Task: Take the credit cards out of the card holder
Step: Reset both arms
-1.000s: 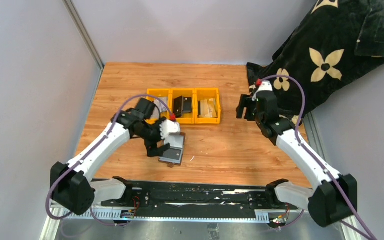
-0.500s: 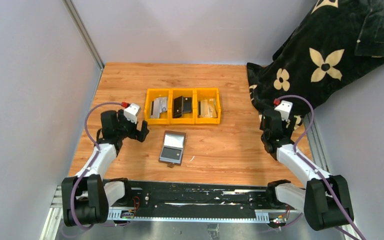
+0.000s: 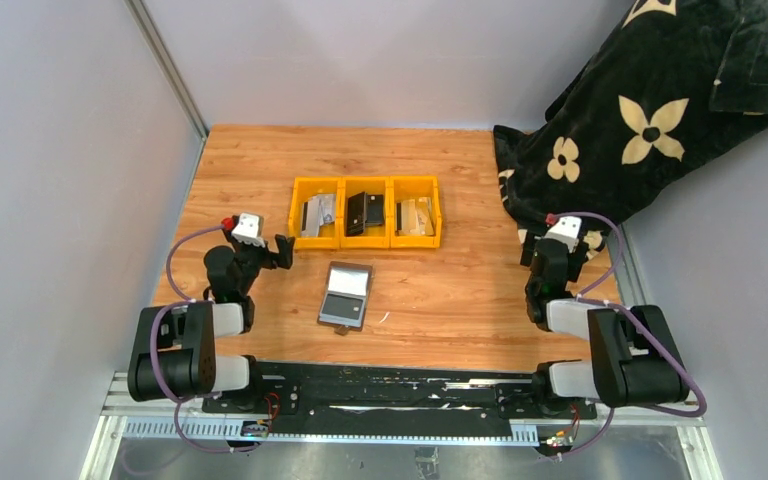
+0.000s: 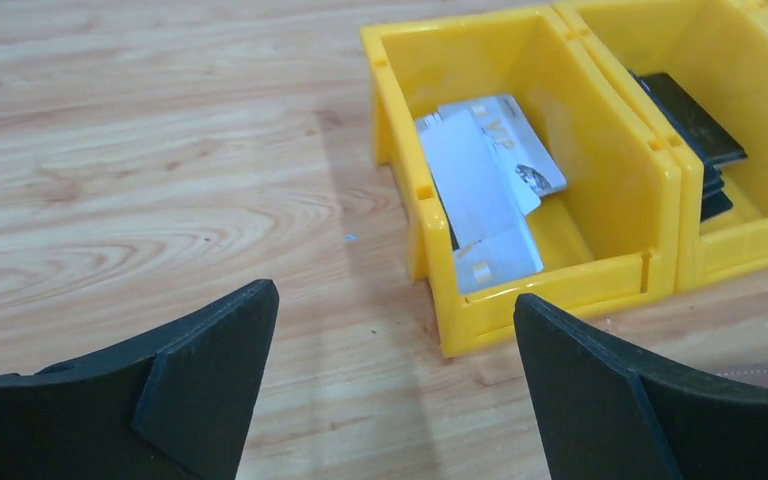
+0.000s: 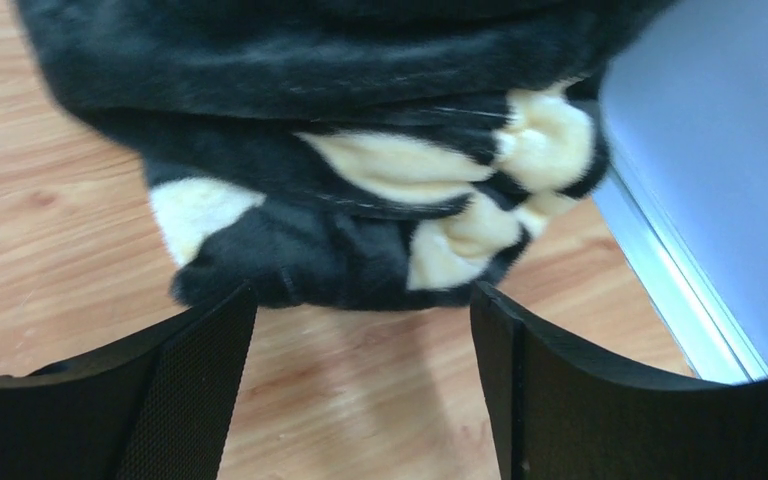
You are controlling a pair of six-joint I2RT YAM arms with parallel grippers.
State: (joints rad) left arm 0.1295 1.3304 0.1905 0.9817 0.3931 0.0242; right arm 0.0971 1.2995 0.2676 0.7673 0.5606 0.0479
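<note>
Card holder, open, on table; both grippers empty.
Card holder [image 3: 346, 296] lies unfolded, grey side up, just on the near side of the yellow bins [image 3: 365, 243]. The credit cards [image 4: 480, 190] sit inside the bins, pale ones in the left bin; the holder's pocket looks empty, though the overhead view is too small to be sure. Left gripper [image 4: 395, 310] is just left of the bins, jaws fully apart, gripping nothing. Right gripper [image 5: 365, 300] is well right of the bins by the blanket [image 5: 360, 150], jaws wide, gripping nothing.
</note>
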